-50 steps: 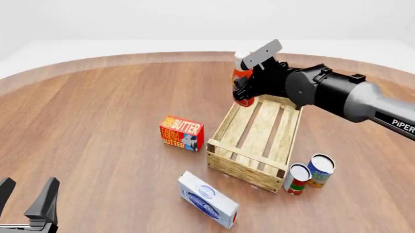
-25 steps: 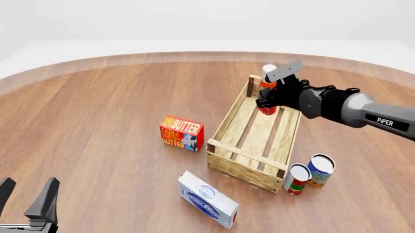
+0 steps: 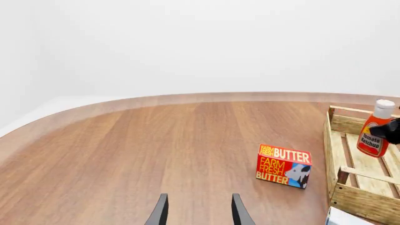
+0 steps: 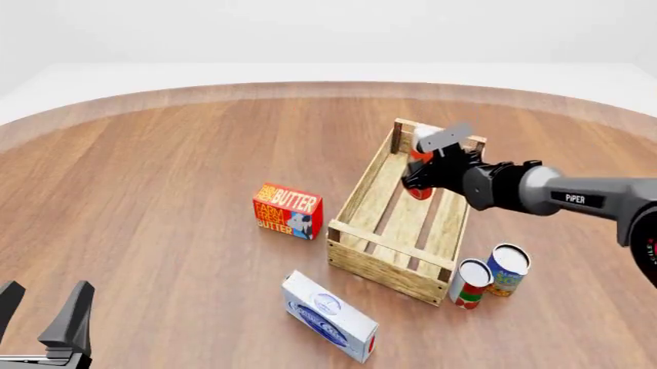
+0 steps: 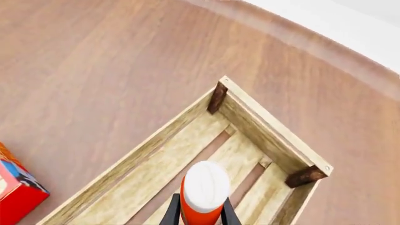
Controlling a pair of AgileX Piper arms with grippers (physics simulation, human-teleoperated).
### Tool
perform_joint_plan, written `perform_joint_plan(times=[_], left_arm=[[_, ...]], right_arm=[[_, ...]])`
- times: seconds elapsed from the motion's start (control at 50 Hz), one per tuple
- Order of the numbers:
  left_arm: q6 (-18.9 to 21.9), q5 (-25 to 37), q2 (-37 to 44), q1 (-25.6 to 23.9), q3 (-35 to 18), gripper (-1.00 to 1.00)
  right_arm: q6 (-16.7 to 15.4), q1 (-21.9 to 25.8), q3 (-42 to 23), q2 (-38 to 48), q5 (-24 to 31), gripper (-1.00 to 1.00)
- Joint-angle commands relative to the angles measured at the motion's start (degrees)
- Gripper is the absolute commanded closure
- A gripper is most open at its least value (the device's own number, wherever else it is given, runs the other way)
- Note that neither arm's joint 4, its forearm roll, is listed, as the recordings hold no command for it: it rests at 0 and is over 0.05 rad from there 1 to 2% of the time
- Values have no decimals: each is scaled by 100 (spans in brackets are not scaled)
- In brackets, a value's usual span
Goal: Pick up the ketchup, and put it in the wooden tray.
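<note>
The ketchup (image 4: 417,178), a red-orange bottle with a white cap, hangs tilted inside the far half of the wooden tray (image 4: 382,246). My right gripper (image 4: 429,167) is shut on its body. The right wrist view looks down on the ketchup cap (image 5: 205,186) between two dark fingers (image 5: 171,212), with the wooden tray's far wall (image 5: 265,125) beyond. Whether the bottle's base touches the slats cannot be told. In the left wrist view the ketchup (image 3: 373,137) leans over the wooden tray (image 3: 361,200). My left gripper (image 4: 43,309) rests open near the table's front left, holding nothing, and its open fingertips (image 3: 160,212) show there.
A red butter box (image 4: 288,211) stands left of the tray. A white and blue box (image 4: 331,316) lies at the tray's near end. Two cans (image 4: 472,284) (image 4: 507,270) stand by its near right corner. The round table's edge (image 4: 205,92) curves behind.
My right arm has carried the ketchup from above the tray's far left corner rightward and down, so it now sits low between the tray's walls. The left arm has not moved.
</note>
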Motion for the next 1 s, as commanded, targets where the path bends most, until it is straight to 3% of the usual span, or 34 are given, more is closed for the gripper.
perform_joint_plan(times=[0.02,0.68,0.7,1.0], left_arm=[[0,0,0,0,0,-100],[0,0,0,0,0,-100],[0,0,0,0,0,-100],[0,0,0,0,0,-100]], right_arm=[[181,45,102,173,-286,100],[219,112,299,385,-596,100],[222,114,307,374,-600,-100],[93,71,428,-3,-612,-100]])
